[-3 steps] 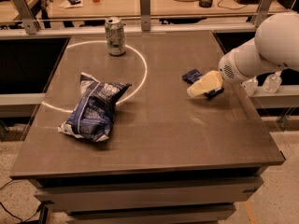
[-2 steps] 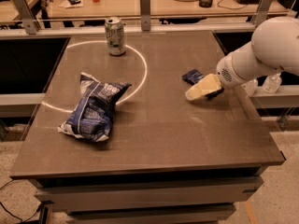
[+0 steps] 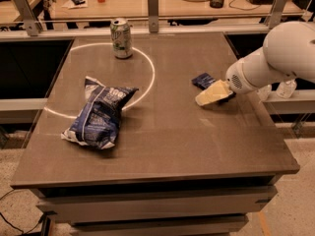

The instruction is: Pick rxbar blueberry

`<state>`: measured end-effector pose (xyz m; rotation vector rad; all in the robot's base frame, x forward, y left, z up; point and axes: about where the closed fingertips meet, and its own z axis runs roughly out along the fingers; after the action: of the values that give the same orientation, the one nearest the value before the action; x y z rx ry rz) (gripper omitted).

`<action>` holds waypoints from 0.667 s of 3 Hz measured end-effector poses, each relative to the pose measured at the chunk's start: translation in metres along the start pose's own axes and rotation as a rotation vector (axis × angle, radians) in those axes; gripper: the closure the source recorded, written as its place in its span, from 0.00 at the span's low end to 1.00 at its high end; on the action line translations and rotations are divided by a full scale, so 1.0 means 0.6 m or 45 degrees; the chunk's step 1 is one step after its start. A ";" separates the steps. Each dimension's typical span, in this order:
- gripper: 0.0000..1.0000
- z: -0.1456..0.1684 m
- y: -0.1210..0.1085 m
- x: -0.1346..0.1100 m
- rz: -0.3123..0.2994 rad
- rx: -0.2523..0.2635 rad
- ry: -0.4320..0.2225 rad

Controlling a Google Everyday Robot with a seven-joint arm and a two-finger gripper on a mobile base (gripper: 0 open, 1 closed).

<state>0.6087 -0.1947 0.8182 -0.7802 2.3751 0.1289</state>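
Note:
The rxbar blueberry (image 3: 203, 80) is a small flat navy-blue bar lying on the dark table (image 3: 167, 132) at the right side. My gripper (image 3: 210, 94) reaches in from the right on a white arm, with its cream-coloured fingers low over the table, just in front of and partly over the bar's near end. The bar's right part is hidden behind the gripper.
A puffy blue-and-white chip bag (image 3: 98, 114) lies at the left-centre. A green-and-white drink can (image 3: 121, 38) stands upright at the back. A white circle line (image 3: 147, 68) is marked on the tabletop. The table's right edge (image 3: 275, 132) is close to the arm.
The gripper has shifted slightly to the left and lower, closer onto the bar. The bar, the chip bag and the can have not moved.

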 end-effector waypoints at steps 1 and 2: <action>0.65 -0.005 -0.001 -0.004 0.000 -0.001 0.000; 0.89 -0.015 -0.002 -0.011 0.000 -0.001 0.000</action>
<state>0.6086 -0.1946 0.8298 -0.7805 2.3752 0.1298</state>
